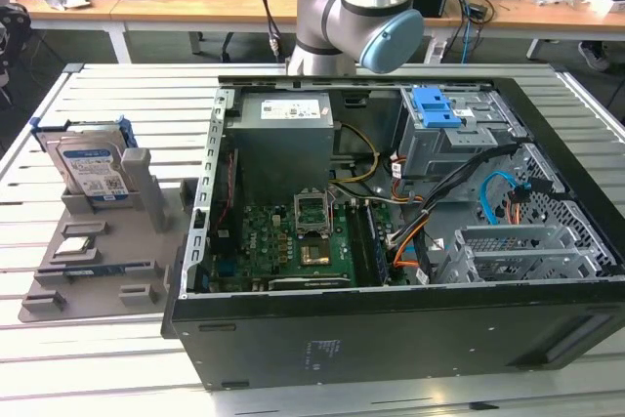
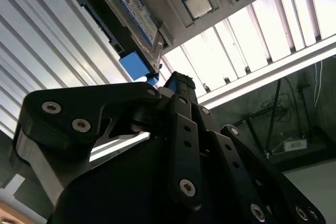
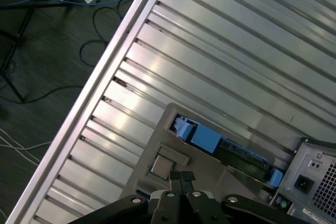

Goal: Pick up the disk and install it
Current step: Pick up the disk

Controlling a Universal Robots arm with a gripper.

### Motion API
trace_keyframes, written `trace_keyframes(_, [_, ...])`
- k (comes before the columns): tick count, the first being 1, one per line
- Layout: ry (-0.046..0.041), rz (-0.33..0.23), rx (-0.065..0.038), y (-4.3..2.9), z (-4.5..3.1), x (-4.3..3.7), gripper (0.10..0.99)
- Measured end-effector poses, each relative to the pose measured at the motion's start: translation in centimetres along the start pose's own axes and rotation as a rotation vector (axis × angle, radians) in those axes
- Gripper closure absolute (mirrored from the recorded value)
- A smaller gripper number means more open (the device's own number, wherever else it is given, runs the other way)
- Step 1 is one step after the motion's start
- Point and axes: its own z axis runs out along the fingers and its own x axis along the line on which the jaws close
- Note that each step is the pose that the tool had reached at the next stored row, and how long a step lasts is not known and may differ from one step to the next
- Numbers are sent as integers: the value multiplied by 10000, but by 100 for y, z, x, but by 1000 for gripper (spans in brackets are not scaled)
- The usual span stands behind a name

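The disk (image 1: 91, 167) is a silver hard drive with a white-and-blue label and a blue bracket. It stands on edge in a slot of the grey holder tray (image 1: 107, 261), at the exterior view's left, beside the open computer case (image 1: 391, 319). In the second wrist view the disk (image 2: 128, 17) shows its labelled face; in the first wrist view the disk (image 3: 223, 144) is seen edge-on. My gripper (image 3: 181, 176) hangs well above the tray, apart from the disk, fingers shut together with nothing between them. Its black linkage and fingertips (image 2: 178, 83) stand in the foreground.
The case holds a grey power-supply box (image 1: 285, 139), a motherboard (image 1: 293, 241), a blue latch (image 1: 436, 106) on a drive cage and a metal cage (image 1: 513, 251). A processor chip (image 2: 199, 4) lies on the tray. The slatted table edge (image 3: 105, 85) drops to a cabled floor.
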Motion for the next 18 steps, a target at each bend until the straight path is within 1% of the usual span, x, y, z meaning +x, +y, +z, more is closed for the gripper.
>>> trace_keyframes(18, [41,-1137,-26,0,0,0,980])
